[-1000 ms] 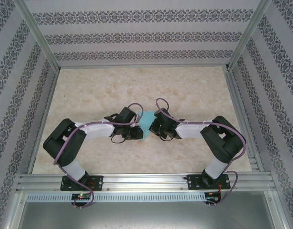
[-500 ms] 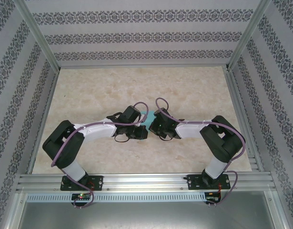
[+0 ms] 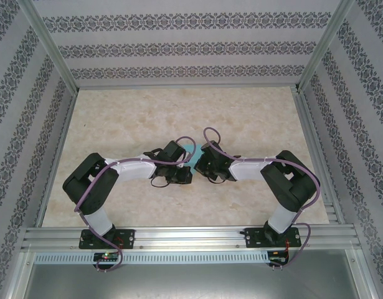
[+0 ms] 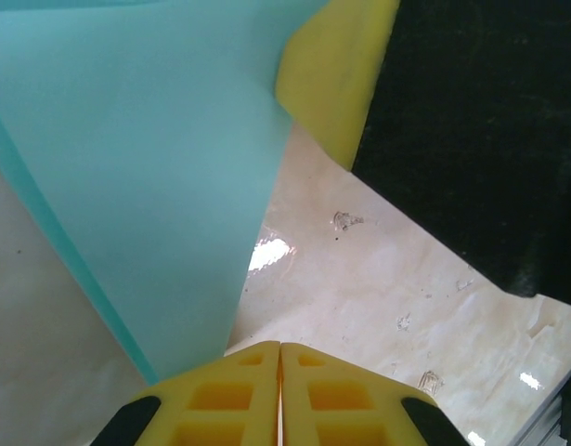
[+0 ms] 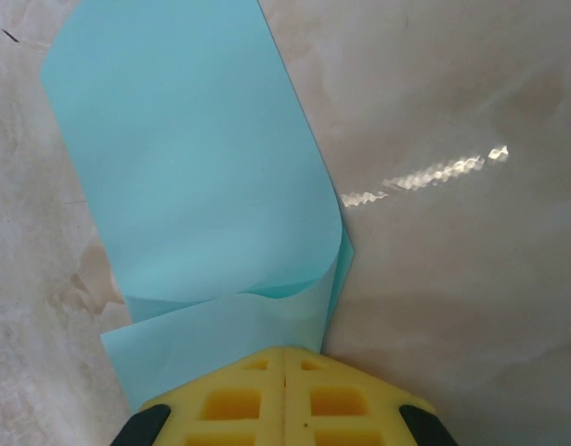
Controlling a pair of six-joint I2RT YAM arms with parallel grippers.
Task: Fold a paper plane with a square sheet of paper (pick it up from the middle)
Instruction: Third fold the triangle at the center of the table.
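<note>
The square sheet of paper (image 5: 183, 158) was thin, smooth and turquoise-blue. It was doubled over on itself, with a soft rounded bend along one side instead of a pressed crease. In the left wrist view it tapered to a narrow end, with a darker layer showing along one edge. It lay near the middle of the worktop (image 3: 179, 112), well away from all four edges and between the two wrists.

The worktop was a glossy cream surface with pale marble veining and small bright glints of light. Walls papered in grey ornamental bands (image 3: 179, 47) closed in the far and side edges. A ribbed aluminium rail (image 3: 179, 237) ran along the near edge. Purple cables (image 3: 179, 138) looped over both wrists. From above, the black wrist housings hid all but a sliver of the paper.

The right gripper (image 5: 285, 358) had yellow, waffle-moulded pads pressed together with no gap. The lower fold of the paper ran in between their tips, so it was pinching the sheet. One of its fingers (image 4: 333, 79) overlapped the paper's right edge.

The left gripper (image 4: 280, 358) was also closed, pad against pad. The paper's narrow end met its left finger, but I could not tell whether it was caught there.

Both arms were folded at the elbow, forearms reaching inward, wrists nearly nose to nose.
</note>
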